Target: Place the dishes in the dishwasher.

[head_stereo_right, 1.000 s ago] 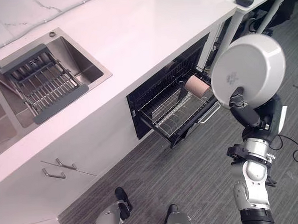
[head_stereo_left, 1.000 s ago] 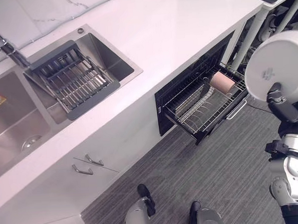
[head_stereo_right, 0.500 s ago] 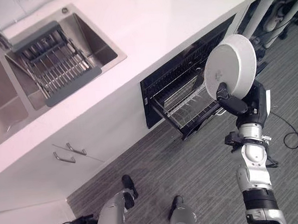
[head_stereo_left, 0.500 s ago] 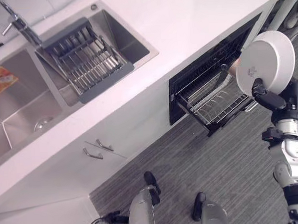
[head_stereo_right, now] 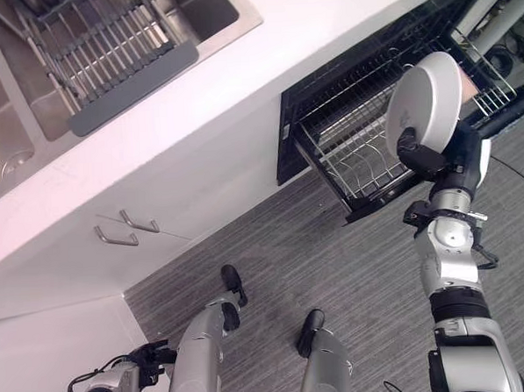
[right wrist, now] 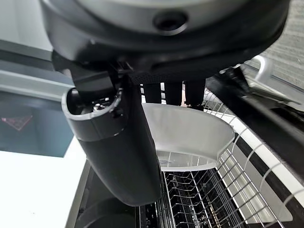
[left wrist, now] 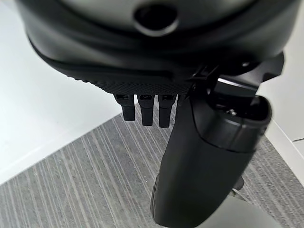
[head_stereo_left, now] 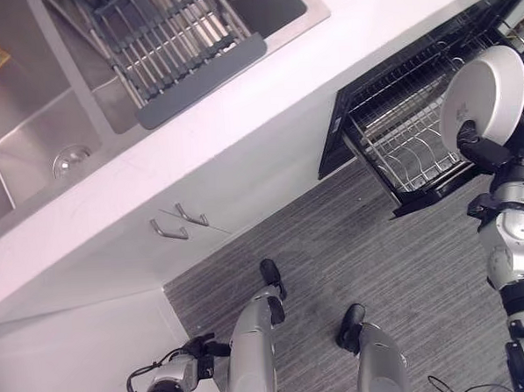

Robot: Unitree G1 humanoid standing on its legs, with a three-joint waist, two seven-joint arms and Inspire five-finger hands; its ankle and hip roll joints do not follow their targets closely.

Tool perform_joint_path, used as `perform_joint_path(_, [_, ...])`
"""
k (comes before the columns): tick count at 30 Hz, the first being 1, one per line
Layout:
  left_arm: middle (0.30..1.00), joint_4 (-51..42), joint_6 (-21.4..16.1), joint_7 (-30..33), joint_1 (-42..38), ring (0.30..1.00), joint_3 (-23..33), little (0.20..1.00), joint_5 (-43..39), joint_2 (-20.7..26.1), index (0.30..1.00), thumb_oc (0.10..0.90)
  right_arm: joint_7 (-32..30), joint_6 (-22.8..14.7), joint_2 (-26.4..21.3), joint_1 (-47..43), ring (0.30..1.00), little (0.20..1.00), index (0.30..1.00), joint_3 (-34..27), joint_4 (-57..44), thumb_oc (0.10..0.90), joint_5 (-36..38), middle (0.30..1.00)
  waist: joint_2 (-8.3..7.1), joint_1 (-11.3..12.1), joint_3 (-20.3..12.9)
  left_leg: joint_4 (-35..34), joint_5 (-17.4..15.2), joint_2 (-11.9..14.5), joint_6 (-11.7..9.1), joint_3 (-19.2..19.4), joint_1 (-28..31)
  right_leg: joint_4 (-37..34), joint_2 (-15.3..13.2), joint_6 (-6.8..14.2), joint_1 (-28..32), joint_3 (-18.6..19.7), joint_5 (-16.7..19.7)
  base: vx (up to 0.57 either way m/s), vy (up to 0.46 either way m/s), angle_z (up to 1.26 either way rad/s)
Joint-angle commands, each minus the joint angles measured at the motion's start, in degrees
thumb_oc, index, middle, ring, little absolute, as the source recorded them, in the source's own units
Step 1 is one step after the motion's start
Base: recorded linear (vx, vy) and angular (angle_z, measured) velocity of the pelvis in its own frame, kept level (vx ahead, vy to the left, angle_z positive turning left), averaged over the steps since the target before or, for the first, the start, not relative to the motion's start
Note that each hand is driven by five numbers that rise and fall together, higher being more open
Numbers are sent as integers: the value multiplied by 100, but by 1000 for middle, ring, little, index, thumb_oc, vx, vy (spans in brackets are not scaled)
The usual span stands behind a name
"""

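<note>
1. You are looking down at the pulled-out dishwasher rack (head_stereo_left: 409, 144), which I am taking as the landmark for everything here.
2. Your right hand (head_stereo_right: 429, 156) is holding a white bowl (head_stereo_right: 426, 102) tilted on edge, its underside turned toward your head camera, hovering over the near right part of the rack.
3. In the right wrist view the thumb (right wrist: 116, 142) is lying along the bowl's (right wrist: 187, 137) underside while the fingers (right wrist: 173, 92) are reaching behind its rim, so the hand is pinching the bowl between thumb and fingers.
4. The wrist view is also showing the rack's (right wrist: 199, 202) wire tines directly beyond the bowl; you cannot tell from it whether the bowl is touching the wires.
5. A pinkish cup (head_stereo_right: 469, 84) is peeking out from behind the bowl's edge, lying in the far right part of the rack.
6. Your left hand (left wrist: 190, 156) is hanging well away from the rack, over the grey striped floor (left wrist: 71, 190) beside a white cabinet (head_stereo_left: 77, 355); its fingers (left wrist: 145, 109) are pointing straight down side by side, holding nothing, with the thumb extended beside them.
7. To the left of the rack, the white counter (head_stereo_left: 239, 100) is running along the cabinet front, and the steel sink (head_stereo_left: 38, 111) with a grey drying rack (head_stereo_left: 174, 34) across it is sitting farther left.
</note>
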Motion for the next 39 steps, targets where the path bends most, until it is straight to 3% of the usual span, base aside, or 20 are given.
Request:
perform_joint_path(1, [900,81,91,176,257,900,-230,900,-177,252,900,800,-333,-601,-853,-569,300,300,300,-280,-529,400,-169,300,-12,-72,-120,-22,-531,102,-755,-474,331,292,163,-246,-123,336,-276,-3,-18,5])
perform_joint_path(6, [900,44,75,221,284,900,-308,900,-181,275,900,800,-626,-297,-1154,-1016,300,300,300,-37,-204,400,-725,300,-22,62,-113,-22,-467,109,-780,-485,167,262,140,-227,-161,286,-252,6,-10,3])
perform_joint_path(7, [900,28,59,213,298,900,-325,900,-148,304,900,800,-851,108,-1308,-1242,300,300,300,146,-155,400,-1056,300,-41,111,-113,-22,-450,127,-785,-479,92,191,144,-203,-162,263,-219,0,0,0])
perform_joint_path(11, [900,-29,12,259,298,900,-385,900,-139,353,900,800,-1416,434,-1553,-1573,300,300,300,492,101,400,-1797,300,-79,213,-113,-22,-432,138,-768,-479,-36,146,143,-169,-205,209,-181,-7,-46,6])
perform_joint_path(14, [900,-93,83,334,246,900,-409,900,-162,472,900,800,-1205,1274,-1791,-1928,300,300,300,974,245,400,-2217,300,-191,304,-113,-22,-418,187,-758,-454,-158,22,163,-118,-199,127,-103,-1,-106,12])
perform_joint_path(18, [900,-68,25,434,223,900,-414,900,-97,594,900,800,-927,1873,-1949,-2188,300,300,300,1408,632,400,-2268,300,-341,389,-113,-22,-408,236,-765,-506,-318,-57,219,-73,-207,84,-64,10,-133,6])
perform_joint_path(24, [900,-17,-21,540,192,900,-465,900,-147,733,900,800,-393,2389,-2090,-2668,300,300,300,2184,1240,400,-2713,300,-494,506,-113,-22,-355,316,-783,-557,-527,-157,280,-52,-218,30,-12,22,-89,5])
perform_joint_path(28, [900,-12,-76,621,170,900,-515,900,-191,842,900,800,-186,2508,-2155,-3038,300,300,300,2747,1640,400,-2985,300,-581,602,-113,-22,-288,365,-785,-592,-738,-172,297,-41,-297,-12,-7,24,-95,-1])
perform_joint_path(31, [900,-14,-87,677,158,900,-548,900,-260,885,900,800,-479,2819,-2191,-3277,300,300,300,3062,1850,400,-3201,300,-616,650,-113,-22,-226,350,-787,-618,-882,-144,284,-47,-394,-26,-13,11,-61,6])
perform_joint_path(33, [900,-50,166,900,147,900,-558,900,-267,873,900,800,-1328,2932,-2113,-3276,300,300,300,3039,1895,400,-3173,300,-615,678,-113,-22,-185,294,-764,-696,-1059,-39,265,-54,-588,-14,-27,-6,-47,2])
perform_joint_path(34, [900,-49,168,902,141,900,-555,900,-269,872,900,800,-1327,2936,-2113,-3284,300,300,300,3041,1894,400,-3177,300,-618,676,-113,-22,-182,293,-763,-696,-1066,-28,262,-55,-600,-12,-32,-11,-58,5])
perform_joint_path(35, [900,-115,326,995,92,900,-608,900,-244,879,900,800,-1413,3446,-2064,-3459,300,300,300,3127,1777,400,-3386,300,-607,712,-113,-22,-149,286,-759,-706,-1157,27,260,-65,-702,-11,-52,2,-45,6])
perform_joint_path(36, [900,-200,429,1046,66,900,-692,900,-257,908,900,800,-1641,3721,-2042,-3609,300,300,300,3274,1876,400,-3307,300,-595,740,-113,-22,-101,298,-745,-707,-1221,70,238,-88,-772,-29,-60,13,-60,4])
perform_joint_path(37, [900,-209,405,1064,65,900,-708,900,-224,892,900,800,-1951,3800,-1980,-3599,300,300,300,3352,1951,400,-3175,300,-583,758,-113,-22,-92,266,-738,-753,-1276,147,222,-111,-855,-30,-94,-52,-94,3])
perform_joint_path(38, [900,-125,368,1051,-59,900,-714,900,-218,908,900,800,-2958,4074,-1906,-3836,300,300,300,3370,2333,400,-3401,300,-593,804,-113,-22,-111,147,-678,-869,-1570,154,249,-75,-1083,-9,-50,-59,-77,5])
perform_joint_path(39, [900,-117,366,1049,-72,900,-717,900,-231,910,900,800,-2990,4146,-1900,-3878,300,300,300,3368,2338,400,-3450,300,-594,810,-113,-22,-110,122,-676,-889,-1611,153,258,-69,-1119,-1,-44,-100,-45,10])
